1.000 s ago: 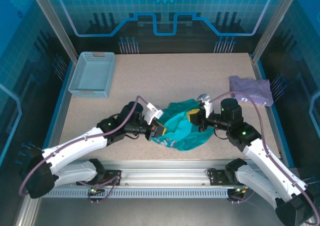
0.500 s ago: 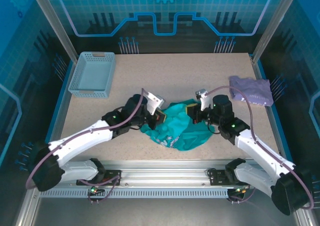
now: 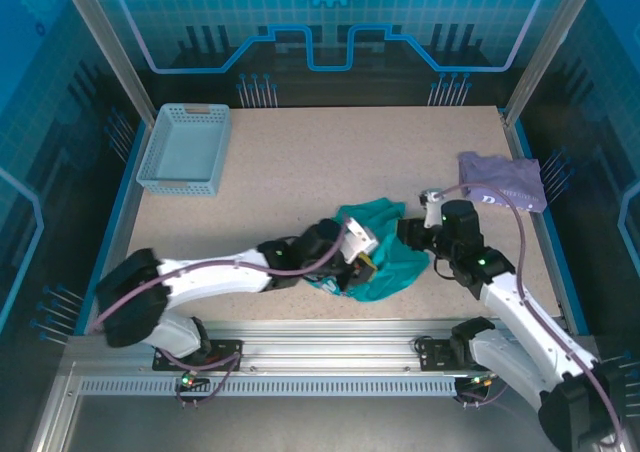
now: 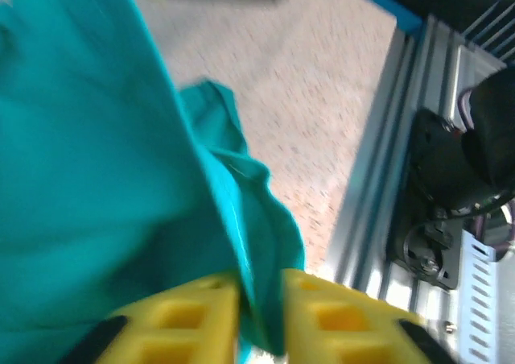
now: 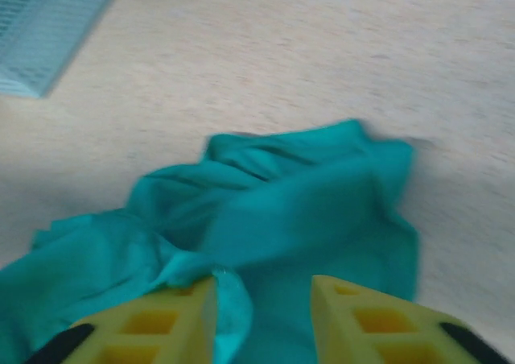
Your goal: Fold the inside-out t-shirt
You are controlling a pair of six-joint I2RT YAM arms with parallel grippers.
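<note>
The inside-out t-shirt [image 3: 388, 260] is a teal heap near the table's front middle. My left gripper [image 3: 362, 264] lies at its near-left edge, the arm stretched low across the table. In the left wrist view the yellow fingers [image 4: 185, 312] stand slightly apart, and a hemmed fold of the t-shirt [image 4: 96, 179] hangs loosely in the narrow gap of that gripper [image 4: 261, 299]. My right gripper [image 3: 405, 234] sits at the heap's right side. It is open [image 5: 264, 308] just above the t-shirt [image 5: 306, 211], with a cloth edge against its left finger.
A light blue basket [image 3: 185, 149] stands at the back left and shows as a corner [image 5: 44, 26] in the right wrist view. A lavender folded garment [image 3: 503, 180] lies at the right edge. The metal rail [image 3: 330, 347] runs along the front, close to the heap [image 4: 378, 195].
My left gripper swept right along the shirt's near side, and the right one drew back to the right. The shirt is bunched smaller. Both grippers' jaws have parted from shut.
</note>
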